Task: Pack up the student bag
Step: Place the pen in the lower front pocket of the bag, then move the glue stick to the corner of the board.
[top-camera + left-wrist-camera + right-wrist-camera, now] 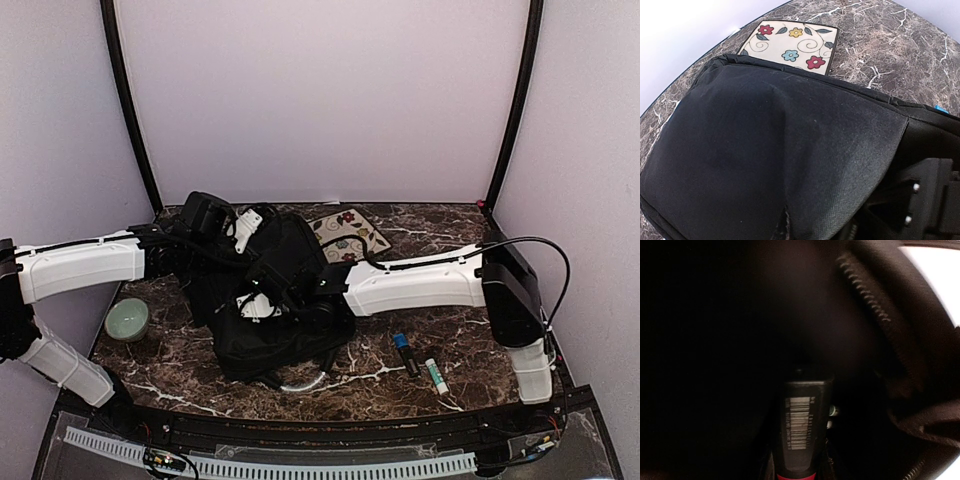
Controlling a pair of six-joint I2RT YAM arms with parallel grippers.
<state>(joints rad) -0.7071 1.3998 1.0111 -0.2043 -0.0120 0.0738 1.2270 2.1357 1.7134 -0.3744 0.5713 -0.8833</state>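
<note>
Left fingers [245, 232] closed, pinching large black soft fabric backpack [765, 150] on dark marbled bench [450, 240]; right fingers [265, 300] inside, gripping black barcode-labelled, red-banded cylinder [801, 425]

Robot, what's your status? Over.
Left gripper shut on student bag flap. Right gripper inside, holding barcoded black tube. Dark pen, white stick wait on table.

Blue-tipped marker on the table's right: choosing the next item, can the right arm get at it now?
Probably not yet: its end effector is inside the student bag, gripping a black barcoded item. The marker itself lies uncovered near that arm.
</note>
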